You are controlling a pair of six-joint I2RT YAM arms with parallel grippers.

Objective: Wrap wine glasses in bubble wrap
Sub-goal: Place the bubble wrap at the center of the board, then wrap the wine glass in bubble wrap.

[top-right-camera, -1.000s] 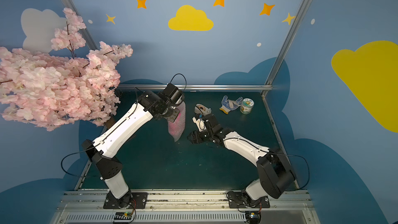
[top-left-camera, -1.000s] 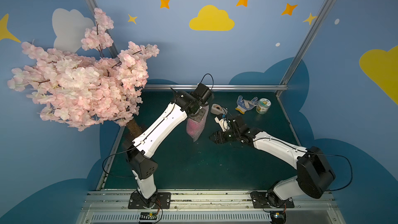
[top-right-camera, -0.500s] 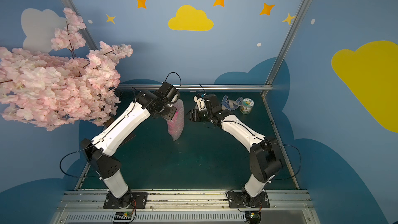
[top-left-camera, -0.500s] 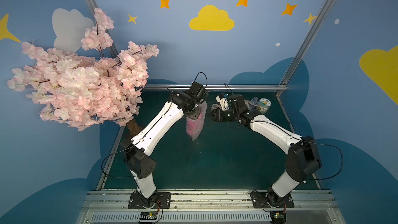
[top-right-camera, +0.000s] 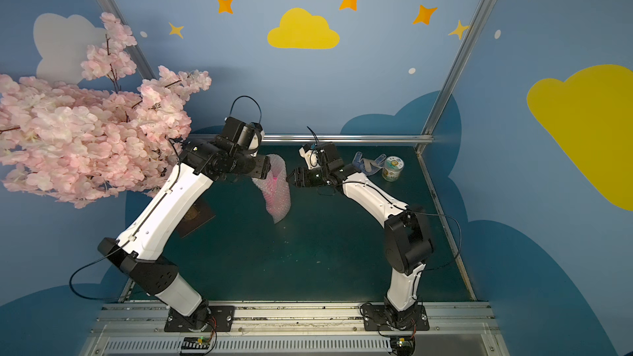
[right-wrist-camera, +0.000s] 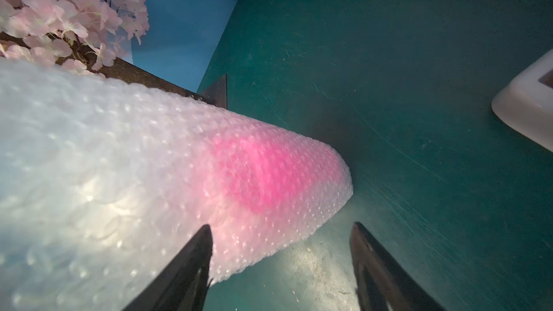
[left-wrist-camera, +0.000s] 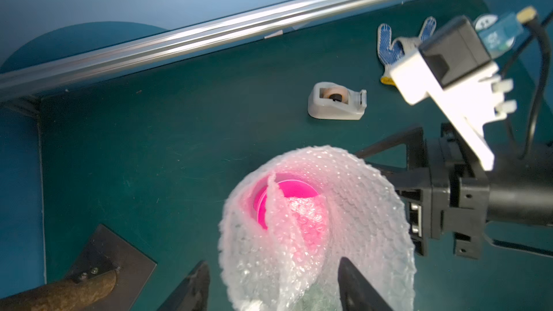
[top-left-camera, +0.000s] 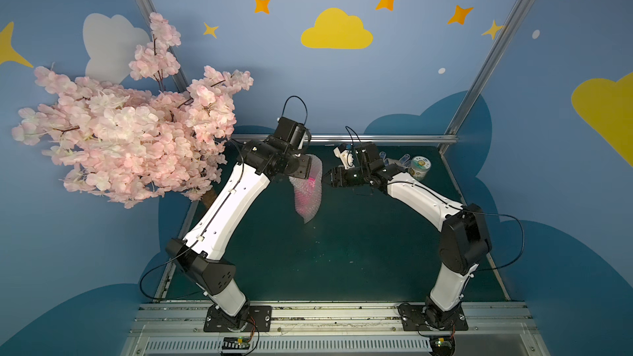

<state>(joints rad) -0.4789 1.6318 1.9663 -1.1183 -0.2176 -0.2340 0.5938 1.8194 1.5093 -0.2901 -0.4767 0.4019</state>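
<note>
The bubble wrap (top-left-camera: pixel 306 200) (top-right-camera: pixel 278 196) is rolled into a tube that stands tilted on the green table. The hot-pink wine glass (left-wrist-camera: pixel 288 189) sits inside it and glows through the wrap (right-wrist-camera: pixel 269 169). My left gripper (left-wrist-camera: pixel 273 263) (top-left-camera: pixel 300 168) is open over the tube's upper end, one finger on each side of the wrap (left-wrist-camera: pixel 353 204), not pressing it. My right gripper (right-wrist-camera: pixel 281 225) (top-left-camera: pixel 330 178) is open at the tube's right side. One right finger (right-wrist-camera: pixel 191 258) lies against the wrap (right-wrist-camera: pixel 104 175); the other is clear of it.
A beige tape dispenser (left-wrist-camera: pixel 336 101) (right-wrist-camera: pixel 529 109) lies behind the tube. A blue-dotted glove (top-right-camera: pixel 368 160) and a printed can (top-left-camera: pixel 419 167) sit at the back right. The blossom tree (top-left-camera: pixel 130 135) overhangs the left side, on a dark base plate (top-right-camera: pixel 195 217). A metal rail (top-left-camera: pixel 342 137) bounds the back.
My left gripper has opened and let go of the wrap's top. My right arm has swung from the middle of the table toward the back and up to the tube's right side.
</note>
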